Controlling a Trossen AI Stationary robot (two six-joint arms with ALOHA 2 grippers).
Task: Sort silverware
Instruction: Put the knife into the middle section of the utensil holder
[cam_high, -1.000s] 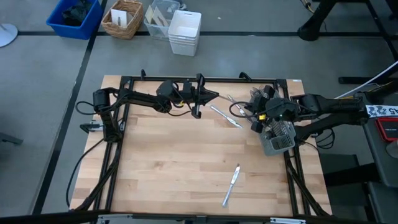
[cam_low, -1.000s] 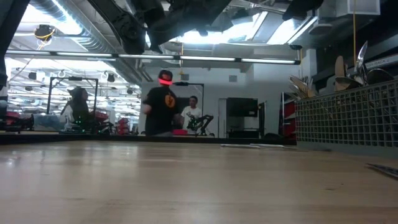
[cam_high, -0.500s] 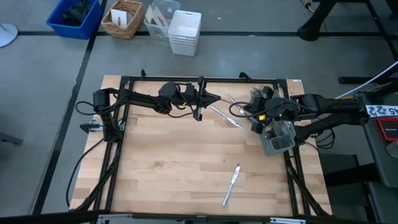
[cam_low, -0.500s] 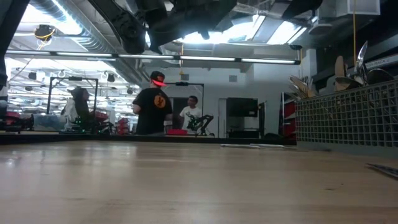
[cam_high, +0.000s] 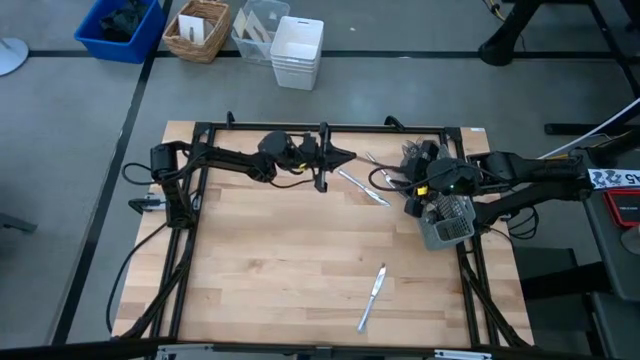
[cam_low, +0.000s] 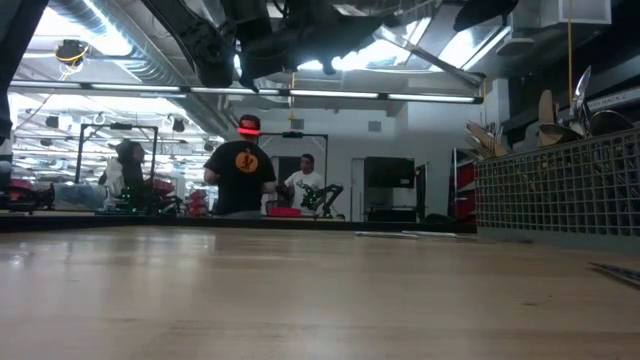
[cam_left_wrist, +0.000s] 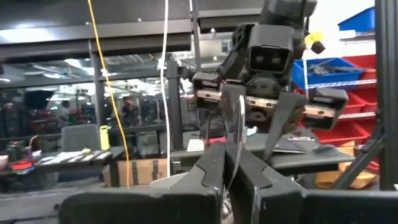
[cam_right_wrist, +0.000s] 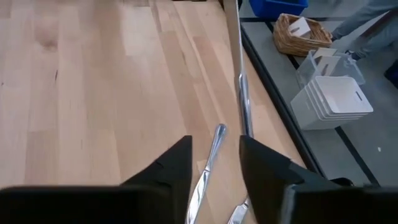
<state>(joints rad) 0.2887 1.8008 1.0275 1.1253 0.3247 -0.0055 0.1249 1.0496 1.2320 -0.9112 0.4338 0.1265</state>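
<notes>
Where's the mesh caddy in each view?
High: caddy at the right edge of the table.
Low: far right, its mesh wall.
Left wrist: not in it.
Right wrist: not in it.
Shared landmark: the wooden table, seen in high, low and right wrist.

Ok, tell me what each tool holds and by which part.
Left tool pinches a slim silver utensil near one end; which end is unclear. Right tool is open, empty.
</notes>
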